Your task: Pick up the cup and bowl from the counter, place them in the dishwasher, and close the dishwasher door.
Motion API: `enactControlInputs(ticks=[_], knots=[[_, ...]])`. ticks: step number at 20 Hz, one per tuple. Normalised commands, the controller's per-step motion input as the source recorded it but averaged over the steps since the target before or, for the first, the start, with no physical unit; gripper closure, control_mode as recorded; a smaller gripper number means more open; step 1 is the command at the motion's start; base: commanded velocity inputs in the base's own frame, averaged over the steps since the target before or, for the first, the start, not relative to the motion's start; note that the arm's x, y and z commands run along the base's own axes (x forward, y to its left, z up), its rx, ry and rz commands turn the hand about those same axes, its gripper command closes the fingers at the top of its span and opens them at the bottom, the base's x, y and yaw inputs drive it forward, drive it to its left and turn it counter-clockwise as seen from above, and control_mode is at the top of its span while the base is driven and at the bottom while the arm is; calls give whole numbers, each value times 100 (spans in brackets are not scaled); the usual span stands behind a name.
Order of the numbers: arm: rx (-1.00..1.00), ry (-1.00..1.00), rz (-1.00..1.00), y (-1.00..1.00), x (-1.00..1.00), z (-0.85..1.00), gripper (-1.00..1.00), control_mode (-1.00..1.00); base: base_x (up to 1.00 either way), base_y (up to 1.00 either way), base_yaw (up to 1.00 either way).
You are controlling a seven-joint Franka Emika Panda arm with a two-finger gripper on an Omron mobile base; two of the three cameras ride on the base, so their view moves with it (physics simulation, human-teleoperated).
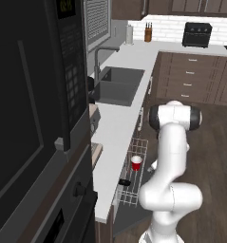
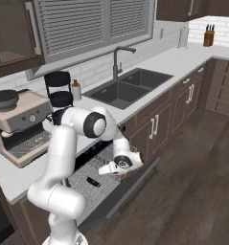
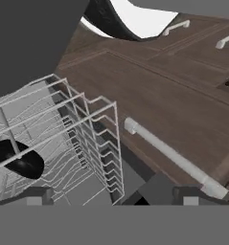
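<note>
Two items racked: cup (image 1: 136,162) and bowl (image 1: 125,182) sit in the dishwasher rack (image 1: 138,142).
Gripper (image 2: 117,170): jaws spread, empty.
Left: shutting the dishwasher door (image 2: 128,191).

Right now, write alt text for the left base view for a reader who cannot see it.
A red cup and a black bowl sit in the dishwasher's pulled-out white wire rack, beside the white robot arm. The white counter runs back past a dark sink.
</note>
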Motion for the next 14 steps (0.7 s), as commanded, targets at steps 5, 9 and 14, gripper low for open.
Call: enactControlInputs(ticks=[5, 9, 14], knots=[[0, -7, 0, -85, -53, 88, -100, -100, 0, 0, 0], [0, -30, 10, -89, -18, 56, -100, -100, 0, 0, 0], [0, -39, 19, -99, -23, 5, -100, -100, 0, 0, 0]])
